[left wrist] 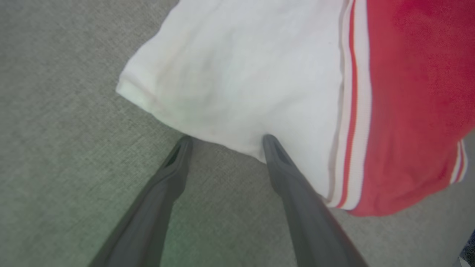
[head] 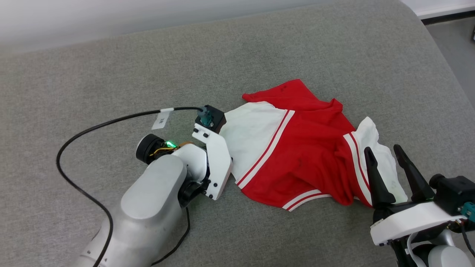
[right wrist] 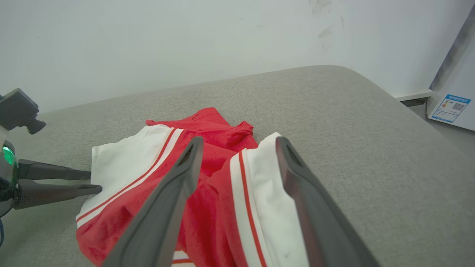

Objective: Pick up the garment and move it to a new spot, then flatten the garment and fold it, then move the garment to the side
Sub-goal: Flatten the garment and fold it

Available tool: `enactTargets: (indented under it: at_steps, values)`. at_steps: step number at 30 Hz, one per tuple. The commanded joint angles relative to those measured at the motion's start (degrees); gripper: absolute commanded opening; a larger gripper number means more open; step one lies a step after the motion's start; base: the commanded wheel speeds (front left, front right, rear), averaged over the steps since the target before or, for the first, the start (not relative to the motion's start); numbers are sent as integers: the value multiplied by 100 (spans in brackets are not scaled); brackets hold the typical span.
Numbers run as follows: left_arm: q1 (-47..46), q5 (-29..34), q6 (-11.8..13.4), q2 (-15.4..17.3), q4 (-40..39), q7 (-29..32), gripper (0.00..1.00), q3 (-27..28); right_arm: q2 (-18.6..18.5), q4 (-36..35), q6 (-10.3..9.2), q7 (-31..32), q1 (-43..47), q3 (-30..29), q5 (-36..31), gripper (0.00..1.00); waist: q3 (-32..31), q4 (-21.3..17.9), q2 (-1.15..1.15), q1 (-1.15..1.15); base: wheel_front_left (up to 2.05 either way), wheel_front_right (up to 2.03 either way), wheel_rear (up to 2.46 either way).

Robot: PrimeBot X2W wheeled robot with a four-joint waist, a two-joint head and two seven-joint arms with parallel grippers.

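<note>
Garment [head: 297,155]: crumpled red, white striped sleeves

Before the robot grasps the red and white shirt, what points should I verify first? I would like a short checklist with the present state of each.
1. Left jaws open: ok, spread at the edge of one white sleeve.
2. Right jaws open: ok, spread before the other white sleeve.
3. Garment free to lift: ok, no other object lies on it.
4. Garment flat: not ok, crumpled.
5. Jaws touching cloth: cannot tell.
6. Room for a new spot: ok, grey cushion stretches wide to its left.
</note>
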Motion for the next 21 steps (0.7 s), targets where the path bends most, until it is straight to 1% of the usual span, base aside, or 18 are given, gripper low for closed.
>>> enactTargets:
  at_steps: [1, 4, 6, 7, 8, 12, 15, 18, 21]
  values:
    - [141, -18, -32, -24, 180, 157, 100, -126, 20, 15, -4, -40, -69, 0, 42, 100, 43, -29, 0, 0, 0, 0, 0]
    - [164, -104, -97, -88, 418, 471, 100, -352, 20, 88, -4, -83, -116, 22, 97, 100, 81, -49, 0, 0, 0, 0, 0]
    - [148, -138, -125, -125, 463, 465, 17, -455, 20, 138, -4, -109, -134, 38, 141, 100, 94, -59, 0, 0, 0, 0, 0]
    - [114, -129, -129, -128, 482, 425, 0, -495, 21, 150, -4, -123, -149, 38, 157, 100, 94, -61, 0, 0, 0, 0, 0]
    - [105, -145, -132, -133, 499, 380, 0, -520, 21, 169, -4, -134, -158, 38, 183, 100, 90, -59, 0, 0, 0, 0, 0]
    - [-45, -37, -102, -51, 394, -160, 0, -470, 20, 243, -4, -109, -105, -24, 218, 100, 9, 25, 0, 0, 0, 0, 0]
    - [-80, -9, 14, 28, 233, -585, 0, -340, 20, 261, -4, -77, -61, -87, 237, 100, -91, 146, 0, 0, 0, 0, 0]
    - [12, 8, 175, 141, -89, -963, 0, -204, 20, 235, -4, -28, 7, -166, 241, 100, -181, 323, 0, 0, 0, 0, 0]
    - [254, 28, 380, 375, -555, -1223, 0, -74, 18, 193, -4, 34, 55, -204, 253, 100, -248, 528, 0, 0, 0, 0, 0]
